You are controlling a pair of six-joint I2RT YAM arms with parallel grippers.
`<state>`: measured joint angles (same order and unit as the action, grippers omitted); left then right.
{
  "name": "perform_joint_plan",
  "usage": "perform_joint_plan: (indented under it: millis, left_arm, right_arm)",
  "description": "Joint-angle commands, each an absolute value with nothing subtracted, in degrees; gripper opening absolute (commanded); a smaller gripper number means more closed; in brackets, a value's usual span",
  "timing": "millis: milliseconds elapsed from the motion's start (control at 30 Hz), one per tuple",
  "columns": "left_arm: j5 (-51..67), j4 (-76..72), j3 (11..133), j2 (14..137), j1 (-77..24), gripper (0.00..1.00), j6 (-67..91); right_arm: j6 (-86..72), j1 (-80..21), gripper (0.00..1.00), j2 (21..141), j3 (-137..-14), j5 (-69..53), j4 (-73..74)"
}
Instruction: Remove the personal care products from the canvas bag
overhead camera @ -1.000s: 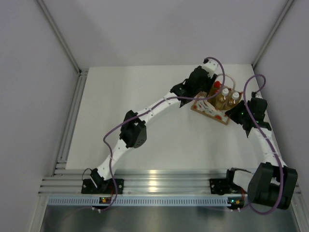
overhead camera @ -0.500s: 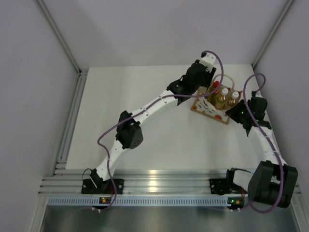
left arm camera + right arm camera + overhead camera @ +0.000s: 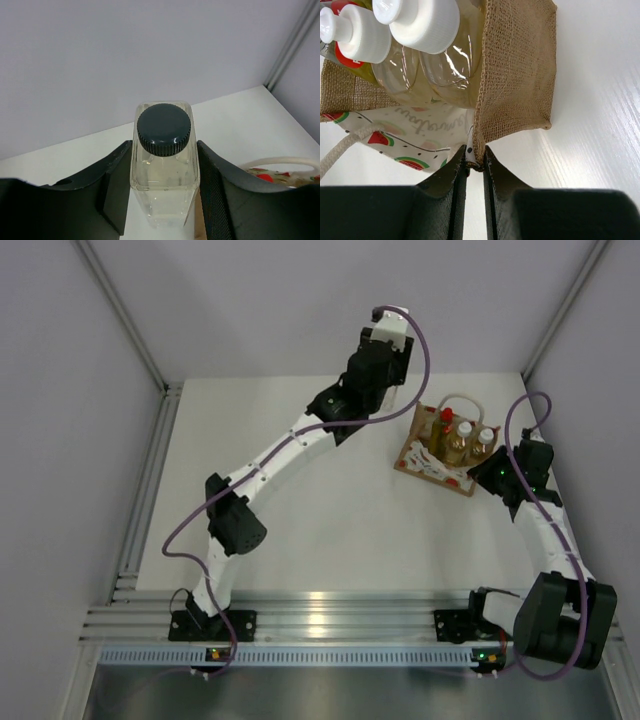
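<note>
Top external view: the left arm (image 3: 290,440) stretches diagonally to the far side of the surface (image 3: 300,510), its wrist raised near the back wall, up and left of the bag (image 3: 432,468). Seen from the left wrist, the left end effector (image 3: 164,150) grasps a clear bottle (image 3: 164,190) by its sides, dark grey cap (image 3: 164,129) towards the camera, close beside the bag. The right arm (image 3: 545,525) reaches along the right edge; the right end effector (image 3: 475,160) is clenched on the bag's corner seam. The bag stands near the far right corner and holds two amber bottles (image 3: 435,75) with white caps and a red-capped bottle (image 3: 447,416), packed side by side
</note>
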<state>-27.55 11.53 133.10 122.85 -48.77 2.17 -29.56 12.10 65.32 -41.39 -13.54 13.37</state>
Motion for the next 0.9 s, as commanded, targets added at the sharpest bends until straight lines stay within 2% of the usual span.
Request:
perform_joint_plan:
  millis: [0,133,400,733,867]
  left_arm:
    - [-31.9,0.53,131.14,112.6,-46.85,0.0,2.55]
    - [-34.19,0.62,123.86,108.12,-46.06,0.0,1.58]
    - [-31.38,-3.59,94.01,93.79,-40.43,0.0,11.07]
    - [-38.31,-12.65,70.17,83.77,-38.24,0.0,17.04]
    - [-36.92,-18.01,61.99,81.13,-36.04,0.0,18.89]
  right_arm:
    - [-30.85,11.25,0.0,64.69,-45.35,-13.36,11.43]
    - [-33.04,11.34,0.0,63.81,-45.18,-13.01,11.16]
    - [-37.26,11.34,0.0,61.35,-44.21,-13.36,10.02]
    - [-36.91,11.34,0.0,61.08,-43.59,-14.85,10.11]
    - [-36.56,11.34,0.0,61.0,-43.33,-15.91,9.75]
